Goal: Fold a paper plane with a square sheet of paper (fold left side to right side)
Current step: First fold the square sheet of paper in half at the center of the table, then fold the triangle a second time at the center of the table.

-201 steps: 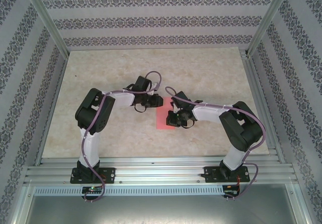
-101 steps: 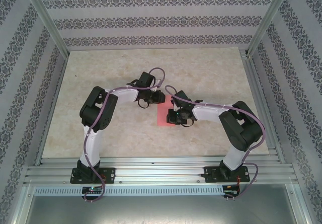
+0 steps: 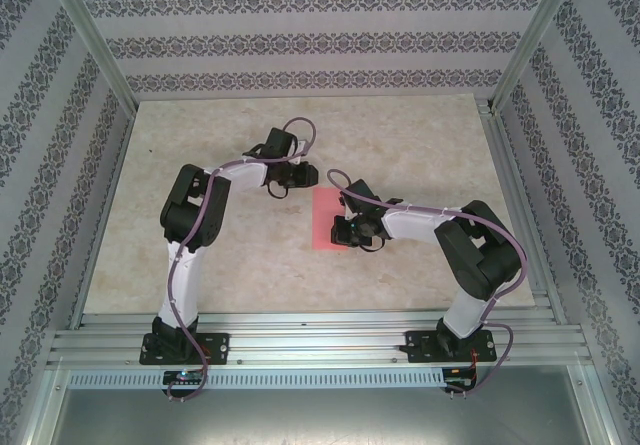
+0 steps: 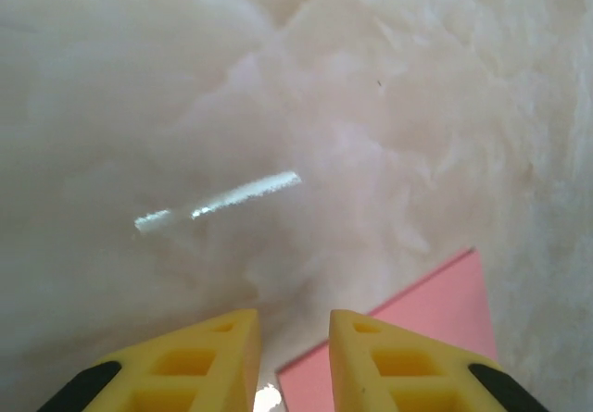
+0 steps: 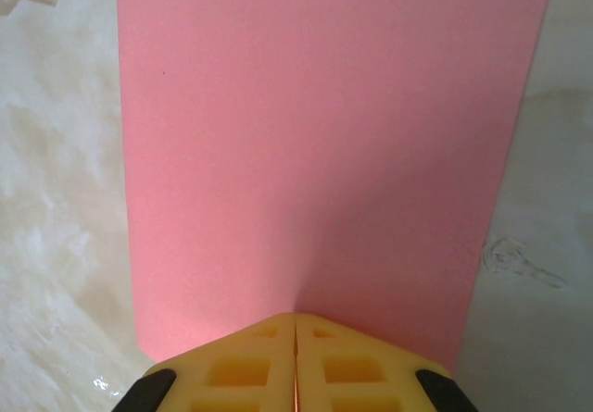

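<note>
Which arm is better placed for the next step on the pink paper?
Probably right. The right tool is shut with its tips on the pink paper; the left tool is open over bare table, beside the sheet's corner.

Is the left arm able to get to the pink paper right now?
Probably yes. The left gripper hangs open near the square sheet of paper, with bare table between. The right gripper, shut, sits at the sheet's nearer end, out of the way.
</note>
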